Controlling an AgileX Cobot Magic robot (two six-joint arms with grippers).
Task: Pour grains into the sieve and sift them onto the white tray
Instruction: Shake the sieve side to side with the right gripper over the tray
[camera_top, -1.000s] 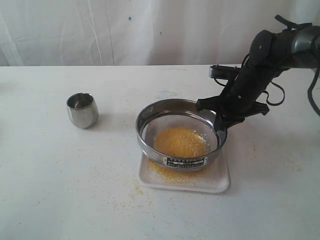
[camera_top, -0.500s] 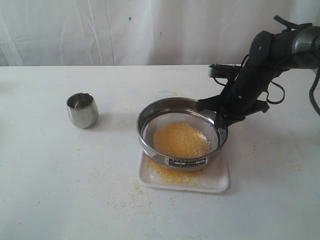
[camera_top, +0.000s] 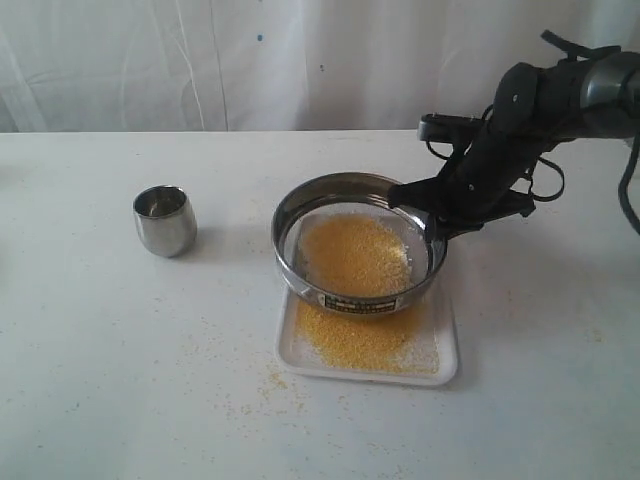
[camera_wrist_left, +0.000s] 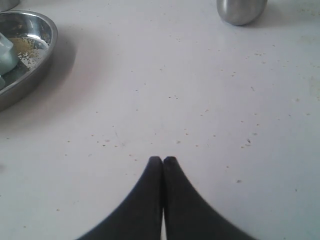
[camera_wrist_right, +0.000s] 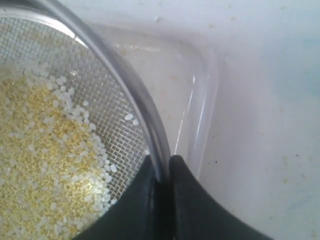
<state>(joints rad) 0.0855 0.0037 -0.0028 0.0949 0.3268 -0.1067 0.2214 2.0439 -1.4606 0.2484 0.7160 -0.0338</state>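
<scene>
Clearly, right pincer (camera_top: 432, 226) grips the sieve (camera_top: 300, 280) at its right rim, over white tray (camera_top: 447, 362).

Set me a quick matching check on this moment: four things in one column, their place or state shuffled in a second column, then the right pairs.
Things:
1. sieve
2. white tray
3. steel cup
4. left gripper

Place or state:
A. shut, holding nothing, over the table
B. pinched at its rim by the right gripper, grains on its mesh
C. standing on the table, apart from the tray
D. lying under the sieve, yellow grains spread on it

Pairs: 1-B; 2-D; 3-C; 4-A
</scene>
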